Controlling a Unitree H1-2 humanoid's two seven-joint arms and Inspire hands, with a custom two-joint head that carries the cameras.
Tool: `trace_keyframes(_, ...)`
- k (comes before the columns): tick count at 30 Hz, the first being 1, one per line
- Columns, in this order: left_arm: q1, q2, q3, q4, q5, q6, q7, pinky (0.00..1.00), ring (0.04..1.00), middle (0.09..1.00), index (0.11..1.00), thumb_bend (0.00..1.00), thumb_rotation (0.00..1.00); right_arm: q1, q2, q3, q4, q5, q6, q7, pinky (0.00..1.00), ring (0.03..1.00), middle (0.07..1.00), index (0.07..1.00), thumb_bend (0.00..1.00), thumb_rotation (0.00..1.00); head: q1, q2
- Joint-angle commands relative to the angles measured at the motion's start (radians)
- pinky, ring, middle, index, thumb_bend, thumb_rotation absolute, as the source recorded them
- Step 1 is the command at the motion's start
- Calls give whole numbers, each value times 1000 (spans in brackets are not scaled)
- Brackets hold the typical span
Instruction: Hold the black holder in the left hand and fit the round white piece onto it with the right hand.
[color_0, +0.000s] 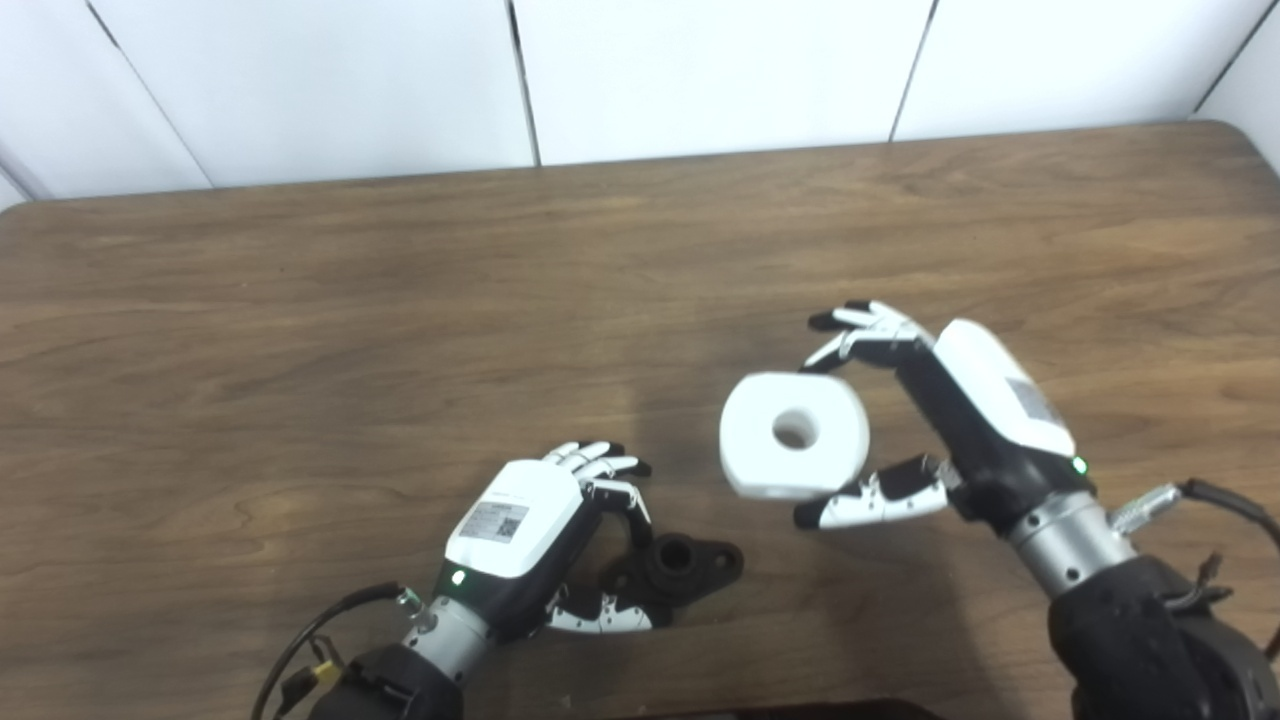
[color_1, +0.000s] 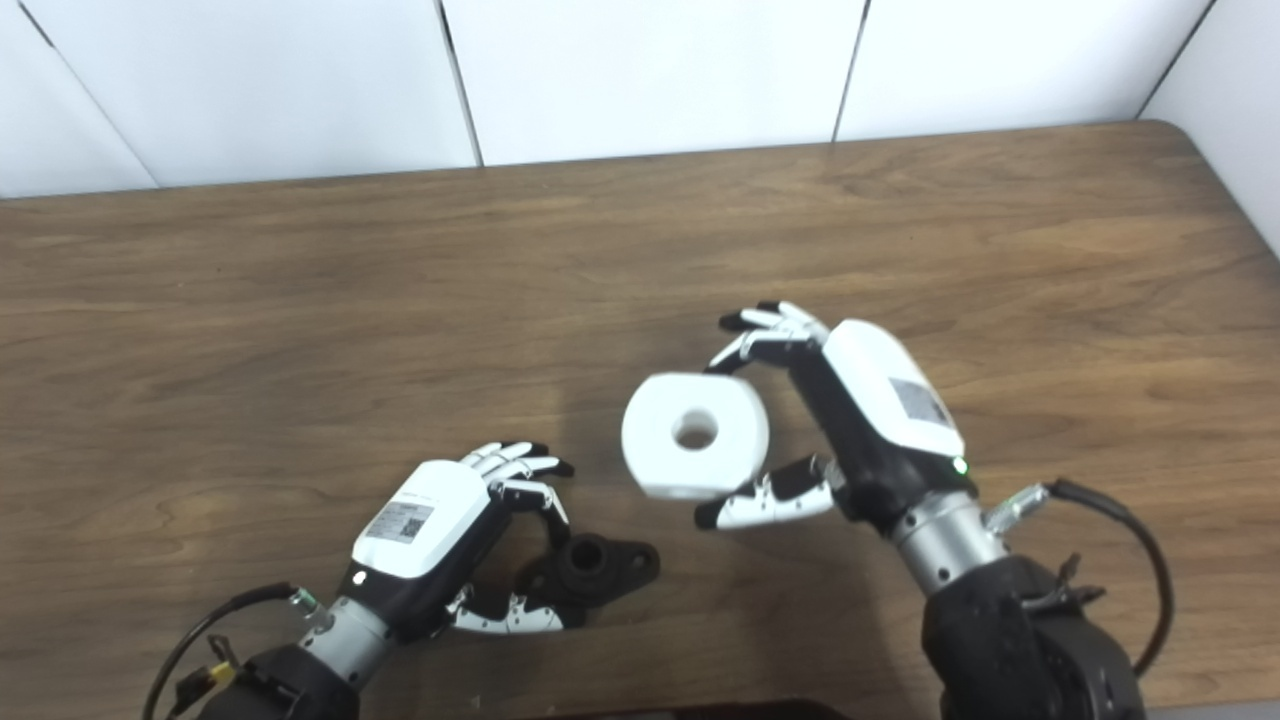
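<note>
one black holder, one round white piece, two hands

nearest, left hand (color_0: 545, 535) curls around the black holder (color_0: 680, 568) on the wooden table (color_0: 400, 330); farther, right hand (color_0: 925, 420) pinches the round white piece (color_0: 793, 434) between fingers and thumb, raised right of the holder.

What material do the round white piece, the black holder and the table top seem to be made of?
Round white piece with a centre hole: likely matte plastic or foam; even, dull white surface without shine.
Black holder with a socket: probably moulded or printed plastic, dark with a faint sheen.
Brown table top: wood or wood-look laminate; grain lines show.
</note>
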Motion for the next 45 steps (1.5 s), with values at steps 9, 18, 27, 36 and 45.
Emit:
trace_keyframes(9, 9, -24, -9, 77, 32, 34, -38, 889, 901, 834, 488, 518, 47, 11, 33, 0, -37, 15, -95, -2, 1000, 965, 856, 485, 516, 138, 4, 7)
trace_keyframes(18, 7, -38, -12, 72, 52, 55, -64, 904, 912, 844, 489, 517, 48, 25, 57, 18, -38, 22, -99, 1, 1000, 971, 862, 485, 517, 136, 29, 8)
trace_keyframes(27, 9, -49, -11, 69, 52, 60, -56, 894, 904, 838, 489, 518, 47, 34, 65, 41, -38, 29, -94, 2, 985, 967, 857, 485, 516, 137, 45, 11)
trace_keyframes(36, 12, -57, -13, 61, 62, 77, -72, 902, 906, 843, 489, 517, 47, 28, 85, 70, -38, 39, -80, -3, 995, 972, 863, 485, 516, 138, 52, 18)
trace_keyframes(45, 13, -72, -13, 60, 77, 80, -71, 900, 905, 842, 489, 518, 48, 37, 75, 87, -30, 40, -60, 4, 985, 979, 871, 486, 516, 136, 66, 19)
